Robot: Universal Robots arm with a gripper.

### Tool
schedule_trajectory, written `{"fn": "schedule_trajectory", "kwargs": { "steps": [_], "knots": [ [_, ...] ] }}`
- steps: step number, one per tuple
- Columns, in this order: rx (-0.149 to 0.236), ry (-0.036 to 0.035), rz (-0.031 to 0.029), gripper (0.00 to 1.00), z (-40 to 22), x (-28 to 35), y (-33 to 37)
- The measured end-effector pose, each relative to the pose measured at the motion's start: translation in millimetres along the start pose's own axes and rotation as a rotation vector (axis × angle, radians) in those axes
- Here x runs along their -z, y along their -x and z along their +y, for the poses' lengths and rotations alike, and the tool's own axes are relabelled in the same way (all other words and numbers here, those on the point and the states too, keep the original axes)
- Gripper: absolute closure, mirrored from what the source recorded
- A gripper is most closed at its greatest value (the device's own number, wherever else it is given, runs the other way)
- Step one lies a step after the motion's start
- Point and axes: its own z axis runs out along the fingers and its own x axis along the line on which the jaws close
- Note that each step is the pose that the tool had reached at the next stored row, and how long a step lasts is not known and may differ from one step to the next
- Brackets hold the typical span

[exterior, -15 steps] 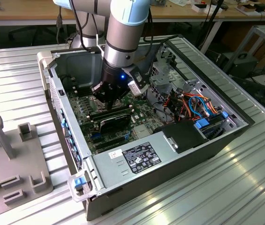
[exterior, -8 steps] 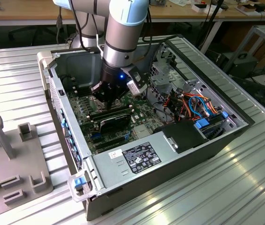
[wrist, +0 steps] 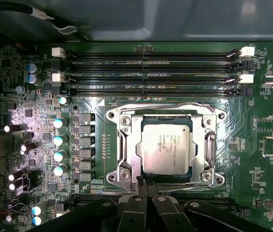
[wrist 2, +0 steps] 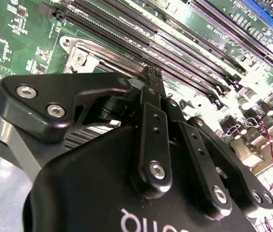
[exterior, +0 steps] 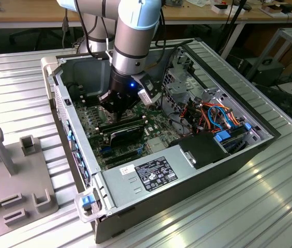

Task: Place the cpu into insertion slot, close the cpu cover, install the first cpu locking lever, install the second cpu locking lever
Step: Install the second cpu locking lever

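Silver-grey square cpu (wrist: 167, 147) seated beneath closed silvery cpu cover (wrist: 126, 145); tool (wrist: 144, 182) fingers together, empty, at cover edge.

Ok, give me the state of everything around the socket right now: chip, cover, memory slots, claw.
Silver-grey square cpu: seated in the insertion slot, lying flat.
Silvery hinged metal cpu cover: closed down over the chip's edges.
Long black memory slots: empty except for one module.
Black claw: shut, fingertips together at the socket frame's edge.
Grey computer case: side panel off, lying open.
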Motion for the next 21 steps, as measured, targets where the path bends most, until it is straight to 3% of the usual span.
{"fn": "schedule_trajectory", "kwargs": {
  "steps": [21],
  "knots": [
    [0.000,0.0007,0.0000,0.89,2.3,-0.4,0.0]
  ]
}}
